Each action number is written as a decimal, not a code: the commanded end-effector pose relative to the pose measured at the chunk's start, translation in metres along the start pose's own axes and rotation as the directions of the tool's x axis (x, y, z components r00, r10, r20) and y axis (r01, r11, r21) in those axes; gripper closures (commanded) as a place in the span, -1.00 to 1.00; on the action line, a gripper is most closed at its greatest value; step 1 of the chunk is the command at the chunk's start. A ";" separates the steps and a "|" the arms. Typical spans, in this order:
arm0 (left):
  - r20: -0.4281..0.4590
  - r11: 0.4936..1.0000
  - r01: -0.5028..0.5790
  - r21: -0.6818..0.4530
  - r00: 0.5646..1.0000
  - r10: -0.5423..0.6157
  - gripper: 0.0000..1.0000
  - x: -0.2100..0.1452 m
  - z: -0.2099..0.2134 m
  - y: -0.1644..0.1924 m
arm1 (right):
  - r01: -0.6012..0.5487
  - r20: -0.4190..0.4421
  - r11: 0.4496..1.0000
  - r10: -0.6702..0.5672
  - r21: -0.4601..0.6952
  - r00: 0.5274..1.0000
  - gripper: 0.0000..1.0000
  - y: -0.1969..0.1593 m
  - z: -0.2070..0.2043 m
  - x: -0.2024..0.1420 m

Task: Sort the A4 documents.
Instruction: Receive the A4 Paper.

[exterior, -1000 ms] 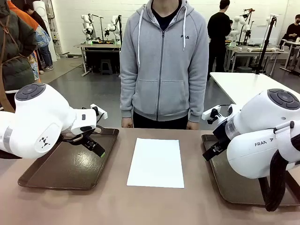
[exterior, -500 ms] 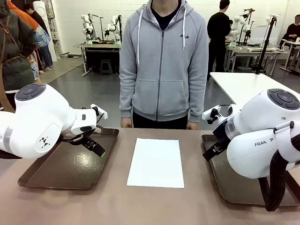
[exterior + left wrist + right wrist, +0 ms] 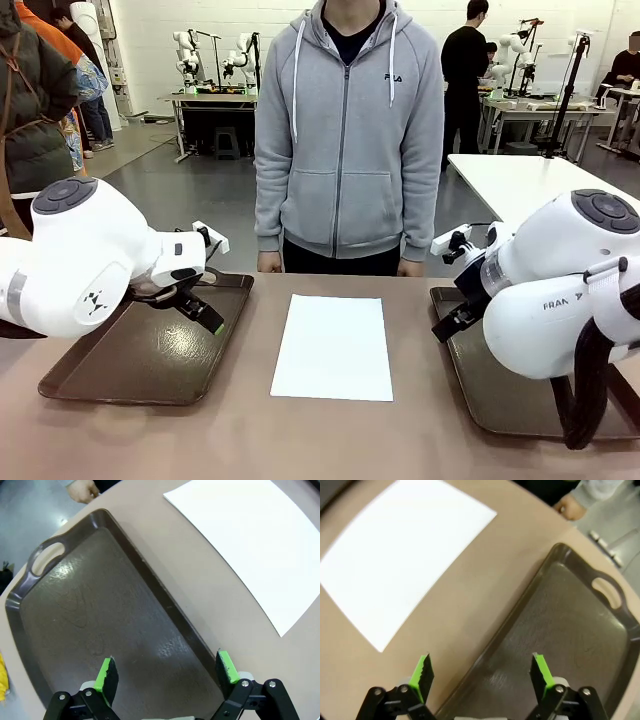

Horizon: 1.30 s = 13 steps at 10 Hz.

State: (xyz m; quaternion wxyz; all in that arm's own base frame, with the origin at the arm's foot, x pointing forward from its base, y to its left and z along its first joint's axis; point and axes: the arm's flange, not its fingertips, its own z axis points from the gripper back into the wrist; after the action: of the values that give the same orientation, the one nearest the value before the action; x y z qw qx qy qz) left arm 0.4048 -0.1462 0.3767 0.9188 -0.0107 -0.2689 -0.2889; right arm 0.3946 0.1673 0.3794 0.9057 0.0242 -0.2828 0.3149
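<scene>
A white A4 document [image 3: 333, 346] lies flat in the middle of the table, between two dark brown trays; it also appears as the A4 document [image 3: 255, 540] and the A4 document [image 3: 400, 555] in the wrist views. My left gripper [image 3: 200, 308] hovers open over the left tray [image 3: 110, 370], with nothing between its green pads; the left gripper [image 3: 167, 672] sits above the tray's right rim. My right gripper [image 3: 481, 676] is open above the left rim of the right tray [image 3: 570, 630], holding nothing.
A person in a grey hoodie [image 3: 348, 140] stands at the far edge, hands [image 3: 269, 262] resting at the table's rim. The right tray [image 3: 500, 400] is partly hidden behind my right arm [image 3: 560, 290]. Bare brown tabletop [image 3: 300, 440] runs along the near edge.
</scene>
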 end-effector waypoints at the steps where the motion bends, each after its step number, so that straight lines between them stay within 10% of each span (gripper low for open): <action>1: 0.017 0.996 -0.089 0.005 0.996 0.089 -1.00 -0.008 0.045 0.028 | 0.047 0.091 0.988 -0.061 0.147 0.994 -1.00 -0.028 0.044 -0.024; 9: 0.109 0.931 -0.252 -0.264 0.951 0.288 -1.00 -0.044 0.150 0.093 | -0.029 0.301 0.964 -0.054 0.266 0.952 -1.00 -0.096 0.158 -0.083; 13: 0.090 0.942 -0.251 -0.224 0.957 0.277 -1.00 -0.055 0.158 0.093 | -0.050 0.314 0.956 -0.046 0.288 0.948 -1.00 -0.096 0.159 -0.079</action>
State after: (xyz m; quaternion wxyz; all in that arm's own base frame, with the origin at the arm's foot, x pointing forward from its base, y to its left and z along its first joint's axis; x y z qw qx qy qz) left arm 0.3558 -0.0157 0.5068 0.9278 -0.1636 -0.2832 -0.1797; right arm 0.3519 0.0032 0.5157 0.8410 0.2030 -0.3723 0.3360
